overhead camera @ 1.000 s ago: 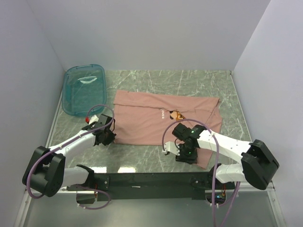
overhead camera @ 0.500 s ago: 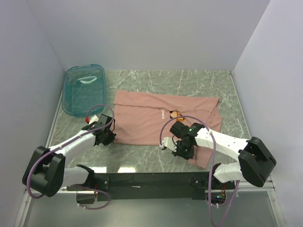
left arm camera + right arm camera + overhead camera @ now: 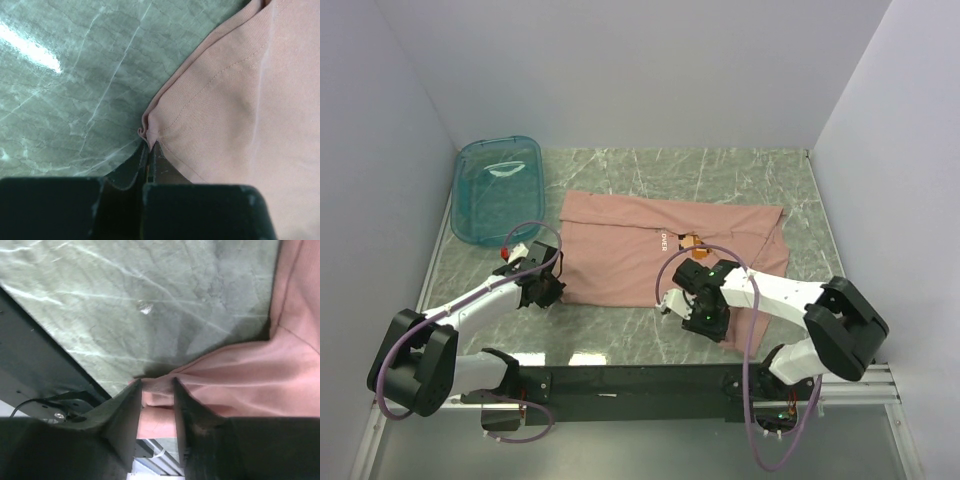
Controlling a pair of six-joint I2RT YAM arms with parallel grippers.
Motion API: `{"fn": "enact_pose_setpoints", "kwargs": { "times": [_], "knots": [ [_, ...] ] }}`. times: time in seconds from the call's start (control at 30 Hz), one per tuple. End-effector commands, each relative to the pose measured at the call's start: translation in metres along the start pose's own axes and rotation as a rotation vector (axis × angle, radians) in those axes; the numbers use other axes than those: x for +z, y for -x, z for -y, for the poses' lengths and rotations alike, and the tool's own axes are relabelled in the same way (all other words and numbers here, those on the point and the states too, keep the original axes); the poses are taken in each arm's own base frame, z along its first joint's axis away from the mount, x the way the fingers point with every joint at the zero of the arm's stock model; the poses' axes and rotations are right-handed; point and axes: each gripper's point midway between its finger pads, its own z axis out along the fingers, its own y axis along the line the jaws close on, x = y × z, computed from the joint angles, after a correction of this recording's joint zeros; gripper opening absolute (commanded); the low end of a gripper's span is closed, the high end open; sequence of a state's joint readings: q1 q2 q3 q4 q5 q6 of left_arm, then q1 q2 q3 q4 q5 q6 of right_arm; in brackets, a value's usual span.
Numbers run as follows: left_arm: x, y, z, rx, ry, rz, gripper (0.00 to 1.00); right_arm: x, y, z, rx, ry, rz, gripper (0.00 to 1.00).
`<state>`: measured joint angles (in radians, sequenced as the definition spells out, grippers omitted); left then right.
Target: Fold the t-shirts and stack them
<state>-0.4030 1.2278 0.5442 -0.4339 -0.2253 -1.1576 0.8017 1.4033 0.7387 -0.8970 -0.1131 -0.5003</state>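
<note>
Progress: early. One t-shirt [image 3: 660,262] lies partly folded in the middle of the desk [image 3: 720,175], to the right of the teal tub [image 3: 498,190] and apart from it. Its far side is already folded in over the chest, and nothing is stacked. No second shirt in view. By my reckoning the rest of the folding and the stacking are left.

Left end effector [image 3: 148,150]: closed tight on the shirt's near left corner. The hem is pinched between the fingers, with a small pucker of cloth at the tips. The corner sits low on the desk.

Right end effector [image 3: 156,390]: fingers part way apart, down at the shirt's near right edge, with a bunched fold of cloth lying between them. They do not look pressed onto it, so I judge there is no grip here yet.

Shirt: dusty pink, soft knit; stitched hem plain in the left wrist view. Chest print and small white lettering face up. Left half smooth and flat. Right side rumpled, with a flap trailing toward the near edge under the right arm and creases by the far right corner.

Likely step in hand: securing both near corners for the next fold.
</note>
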Motion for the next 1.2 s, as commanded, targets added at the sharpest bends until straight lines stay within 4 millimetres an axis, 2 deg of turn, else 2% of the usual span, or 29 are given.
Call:
{"fn": "enact_pose_setpoints", "kwargs": {
  "times": [0.0, 0.07, 0.1, 0.13, 0.23, 0.4, 0.53, 0.73, 0.8, 0.83, 0.87, 0.9, 0.97, 1.07, 1.1, 1.17],
  "knots": [
    [-0.002, 0.000, 0.001, 0.017, -0.016, -0.004, 0.00, 0.004, 0.005, 0.006, 0.013, -0.038, -0.009, 0.32],
    [-0.002, -0.001, 0.000, 0.017, -0.015, -0.006, 0.00, 0.004, 0.007, 0.004, 0.004, -0.028, -0.009, 0.24],
    [-0.002, -0.001, 0.001, 0.017, -0.018, -0.004, 0.00, 0.003, 0.008, 0.003, -0.001, -0.020, 0.003, 0.15],
    [-0.002, -0.001, 0.001, 0.016, -0.019, -0.004, 0.00, 0.000, 0.011, 0.002, -0.007, -0.015, 0.016, 0.10],
    [-0.001, -0.001, 0.002, 0.019, -0.020, -0.005, 0.00, -0.010, 0.017, -0.002, -0.044, 0.006, 0.060, 0.00],
    [-0.001, 0.001, 0.004, 0.024, -0.024, -0.001, 0.00, -0.040, 0.036, 0.008, -0.117, -0.043, 0.146, 0.00],
    [-0.002, 0.001, 0.006, 0.027, -0.026, -0.002, 0.00, -0.065, 0.061, 0.034, -0.112, -0.122, 0.205, 0.00],
    [-0.003, 0.001, 0.004, 0.024, -0.029, 0.003, 0.00, -0.080, 0.093, 0.068, -0.049, -0.192, 0.248, 0.00],
    [-0.004, 0.001, 0.004, 0.022, -0.034, 0.004, 0.00, -0.078, 0.103, 0.079, -0.011, -0.212, 0.259, 0.00],
    [-0.003, 0.000, 0.002, 0.023, -0.030, 0.004, 0.00, -0.081, 0.108, 0.083, 0.008, -0.217, 0.273, 0.05],
    [-0.004, 0.000, 0.003, 0.020, -0.034, 0.002, 0.00, -0.081, 0.111, 0.085, 0.037, -0.211, 0.279, 0.22],
    [-0.004, 0.000, 0.003, 0.020, -0.036, 0.003, 0.00, -0.078, 0.114, 0.081, 0.040, -0.177, 0.275, 0.31],
    [-0.004, 0.000, 0.002, 0.020, -0.034, 0.002, 0.00, -0.085, 0.117, 0.081, 0.054, -0.164, 0.295, 0.42],
    [-0.004, 0.000, 0.001, 0.022, -0.035, 0.002, 0.00, -0.095, 0.106, 0.078, 0.040, -0.148, 0.322, 0.50],
    [-0.004, 0.000, 0.001, 0.021, -0.037, 0.004, 0.00, -0.105, 0.095, 0.079, 0.050, -0.151, 0.339, 0.52],
    [-0.004, 0.000, 0.001, 0.022, -0.040, 0.005, 0.00, -0.104, 0.083, 0.068, -0.019, -0.091, 0.357, 0.52]
  ]
}}
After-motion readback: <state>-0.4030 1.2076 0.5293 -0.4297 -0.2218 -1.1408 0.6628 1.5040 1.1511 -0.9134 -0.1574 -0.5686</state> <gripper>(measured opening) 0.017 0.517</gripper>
